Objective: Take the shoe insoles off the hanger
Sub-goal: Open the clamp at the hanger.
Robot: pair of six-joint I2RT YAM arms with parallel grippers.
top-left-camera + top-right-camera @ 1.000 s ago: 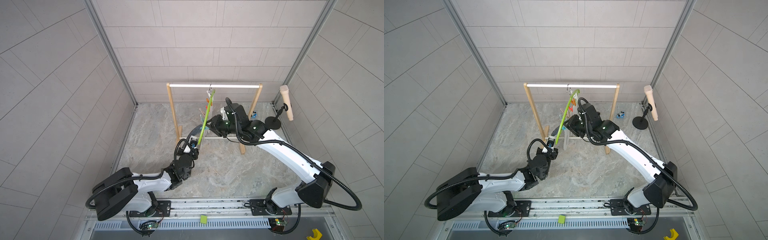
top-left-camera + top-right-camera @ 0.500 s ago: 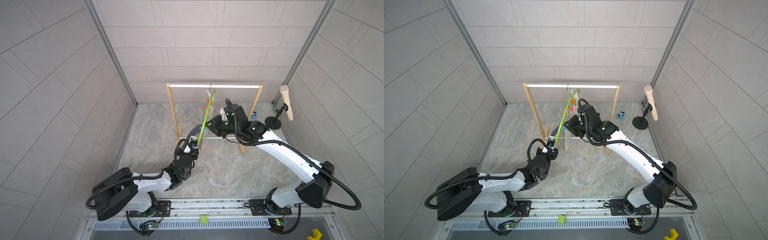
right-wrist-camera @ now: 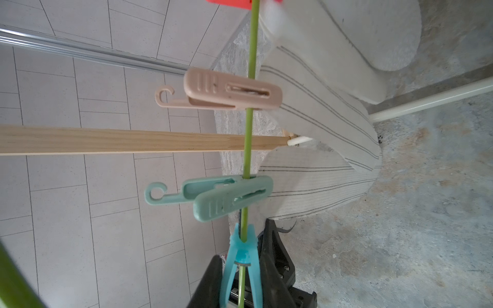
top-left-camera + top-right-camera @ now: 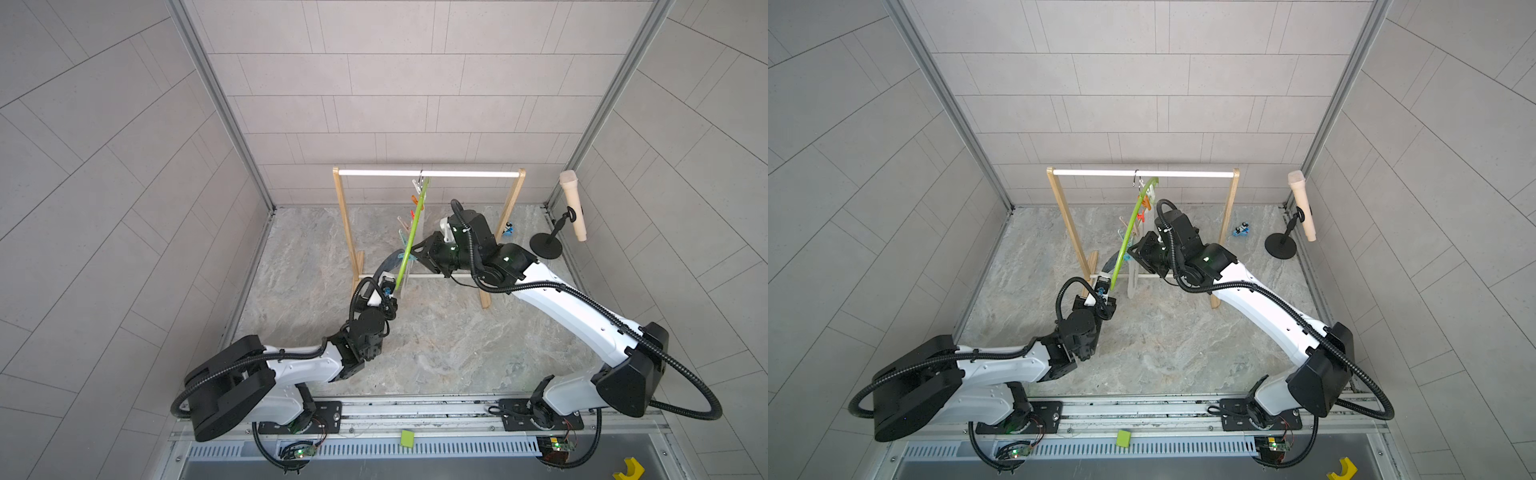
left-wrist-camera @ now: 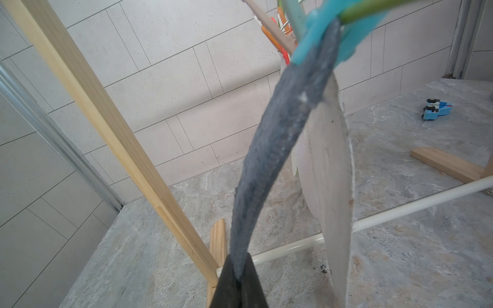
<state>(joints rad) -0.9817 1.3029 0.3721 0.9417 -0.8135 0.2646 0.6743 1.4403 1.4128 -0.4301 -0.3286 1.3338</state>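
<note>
While left end effector (image 5: 238, 269) grips blue-grey insole (image 5: 280, 133), right end effector (image 3: 241, 266) pinches blue clothespin (image 3: 238, 246).

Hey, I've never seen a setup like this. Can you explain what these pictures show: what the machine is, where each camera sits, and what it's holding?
It is a two-armed tabletop robot, and each arm ends in a gripper. Two pictures look down from overhead; the other two come from cameras on the wrists. A lime-green hanger hangs from a wooden rack, with shoe insoles clipped to it. The left gripper is shut on the blue-grey insole. The right gripper squeezes the blue clothespin that pins it. Two striped insoles hang alongside. On the surface are a small blue toy car and a black stand.
</note>
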